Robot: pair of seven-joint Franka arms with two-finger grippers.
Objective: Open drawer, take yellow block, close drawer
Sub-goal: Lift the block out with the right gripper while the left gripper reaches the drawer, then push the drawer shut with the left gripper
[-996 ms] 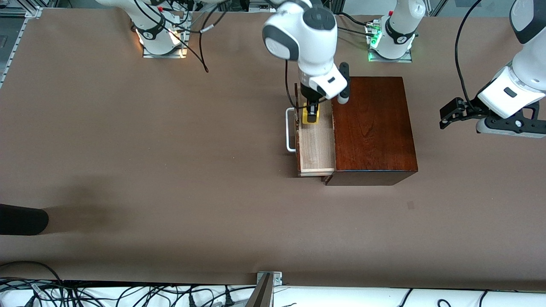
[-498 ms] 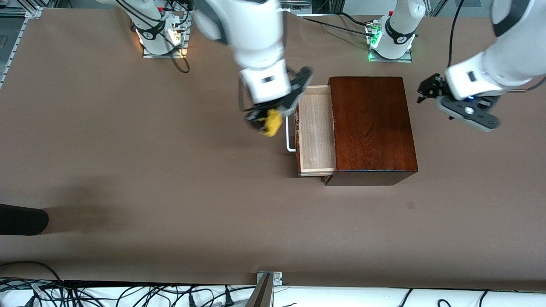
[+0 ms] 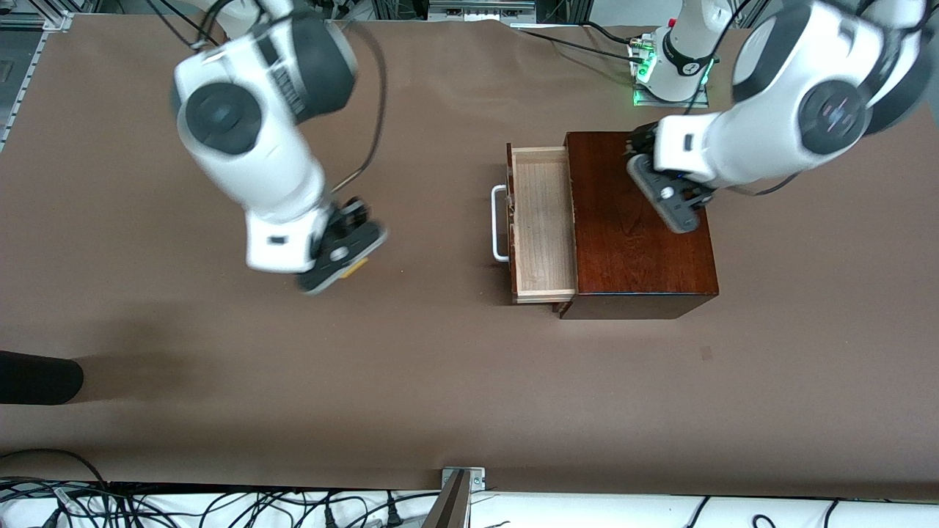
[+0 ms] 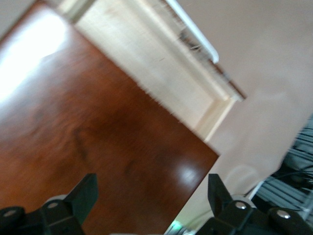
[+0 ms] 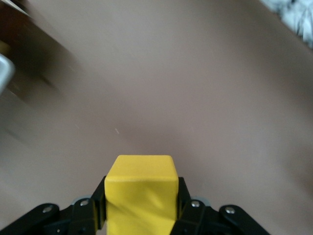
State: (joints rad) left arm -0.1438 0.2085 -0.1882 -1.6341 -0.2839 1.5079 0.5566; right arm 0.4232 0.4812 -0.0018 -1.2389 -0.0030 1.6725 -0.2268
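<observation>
1. The right gripper [image 3: 345, 257] is clamped on the yellow block [image 5: 141, 193], carried above bare surface [image 3: 220, 411] out at roughly 9 o'clock from the drawer [image 3: 541, 220] in the front view. That view only shows a sliver of yellow under the hand, but the right wrist view shows the cube squeezed square between the fingers.

2. The drawer sits pulled out of the wooden box [image 3: 638, 220], pale inside showing with nothing in it, and the white handle [image 3: 499, 224] faces the right arm's end of the surface.

3. The left gripper [image 4: 151, 196] is spread wide with nothing in it, hovering over the top of the box. I reckon it's lining up to shut the drawer, since that's the step left.

4. What could go sideways:
   - The box isn't fixed down as far as I can tell. Push the drawer front off-centre and the whole box may slide or twist instead of the drawer going in.
   - The block looks low in the fingers. Letting go while it's up in the air could make it bounce or roll off.
   - The left hand is well above the polished lid, but a sloppy descent could scrape it.
</observation>
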